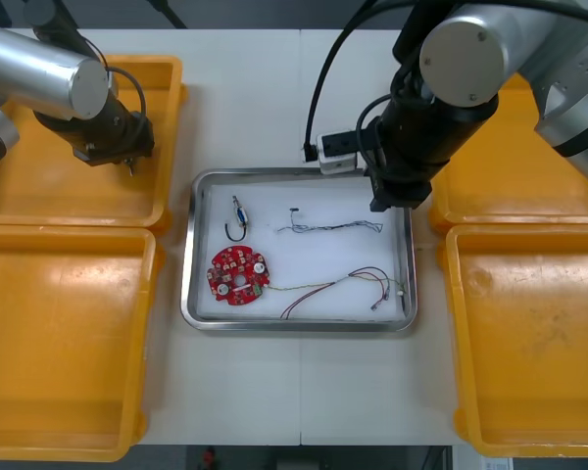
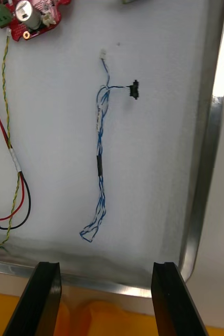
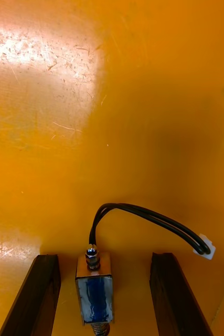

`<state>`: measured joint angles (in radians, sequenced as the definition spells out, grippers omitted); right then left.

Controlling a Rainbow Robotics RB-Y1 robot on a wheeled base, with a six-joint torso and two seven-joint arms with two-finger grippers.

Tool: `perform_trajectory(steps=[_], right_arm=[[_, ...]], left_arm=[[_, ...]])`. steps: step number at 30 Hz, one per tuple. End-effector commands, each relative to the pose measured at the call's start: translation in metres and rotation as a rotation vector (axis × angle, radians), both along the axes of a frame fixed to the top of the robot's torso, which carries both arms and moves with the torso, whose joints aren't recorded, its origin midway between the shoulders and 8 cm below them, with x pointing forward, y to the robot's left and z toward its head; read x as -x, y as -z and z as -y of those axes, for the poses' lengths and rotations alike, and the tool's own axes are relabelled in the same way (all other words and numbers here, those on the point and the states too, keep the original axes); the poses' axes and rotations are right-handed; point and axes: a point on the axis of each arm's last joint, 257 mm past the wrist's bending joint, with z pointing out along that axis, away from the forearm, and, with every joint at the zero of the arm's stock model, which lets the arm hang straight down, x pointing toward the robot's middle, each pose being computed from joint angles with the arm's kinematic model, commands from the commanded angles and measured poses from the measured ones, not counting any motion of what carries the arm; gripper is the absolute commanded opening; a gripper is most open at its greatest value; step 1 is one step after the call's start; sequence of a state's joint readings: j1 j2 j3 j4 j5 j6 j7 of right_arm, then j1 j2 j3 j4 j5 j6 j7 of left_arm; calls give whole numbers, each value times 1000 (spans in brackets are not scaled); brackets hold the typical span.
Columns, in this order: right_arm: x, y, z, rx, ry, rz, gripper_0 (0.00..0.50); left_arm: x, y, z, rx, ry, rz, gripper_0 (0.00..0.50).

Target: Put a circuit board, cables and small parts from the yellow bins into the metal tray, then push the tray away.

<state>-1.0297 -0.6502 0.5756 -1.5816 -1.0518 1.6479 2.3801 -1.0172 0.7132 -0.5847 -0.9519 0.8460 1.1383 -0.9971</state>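
Our left gripper (image 3: 104, 258) hangs low inside the far yellow bin (image 1: 39, 186) on our left side, its fingers (image 3: 33, 294) spread wide and gripping nothing. Between them, on the bin's floor, lies a small metal part (image 3: 94, 291) with a blue band. It sits closer to one finger than the other and, as far as we can tell, is clear of both. A black cable (image 3: 143, 215) loops from its top to a white plug (image 3: 205, 247) out past the other finger.

Our right gripper (image 2: 105, 268) hovers over the far right corner of the metal tray (image 1: 198, 304), likewise released, with nothing between its prongs. On the tray's white floor the twisted blue and white cable (image 2: 100, 157) lies just ahead of that gripper. The red circuit board (image 1: 239, 275) sits in the near left part of the tray, and the red and yellow cable (image 1: 338, 284) runs from it toward the right wall. A second small metal part (image 1: 239, 208) with its own black lead (image 1: 237, 233) lies in the far left part, near the board but apart from it.
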Motion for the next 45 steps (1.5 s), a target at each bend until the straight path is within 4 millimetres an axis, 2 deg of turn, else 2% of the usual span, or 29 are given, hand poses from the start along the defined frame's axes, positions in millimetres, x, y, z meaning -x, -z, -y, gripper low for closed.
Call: perform_trajectory(steps=[1,2,3,4,5,10,13,17,23,28,35,37,40,45], right_arm=[[-9,-61,16,-75,146,74,500],[-8,-63,17,-82,162,69,500],[-5,-71,25,-116,231,60,500],[-5,-72,29,-126,257,57,500],[-4,-76,35,-151,310,52,500],[1,-86,63,-224,512,48,500],[6,-90,89,-242,655,51,500],[13,-88,116,-260,810,51,500],[17,-81,149,-321,1001,63,500],[24,-75,175,-358,1113,77,500],[45,-63,212,-423,1270,68,500],[54,-60,221,-459,1324,57,500],[66,-54,233,-497,1393,40,500],[81,-45,246,-535,1484,25,500]], left_arm=[[3,13,12,11,-8,-12,359],[3,13,11,11,-10,-13,292],[2,12,11,9,-9,-11,77],[2,12,11,9,-9,-11,15],[2,12,12,10,-8,-10,0],[2,13,9,-2,-8,-9,0],[2,12,6,-6,-10,-8,0],[-1,1,-2,-21,-8,3,0],[3,-40,-25,-16,-14,-12,0],[11,-57,-40,-27,18,-36,0],[19,-104,-46,-28,20,-46,0],[25,-125,-47,-23,15,-54,0],[37,-144,-50,-28,12,-76,0],[55,-165,-50,-28,12,-106,0]])
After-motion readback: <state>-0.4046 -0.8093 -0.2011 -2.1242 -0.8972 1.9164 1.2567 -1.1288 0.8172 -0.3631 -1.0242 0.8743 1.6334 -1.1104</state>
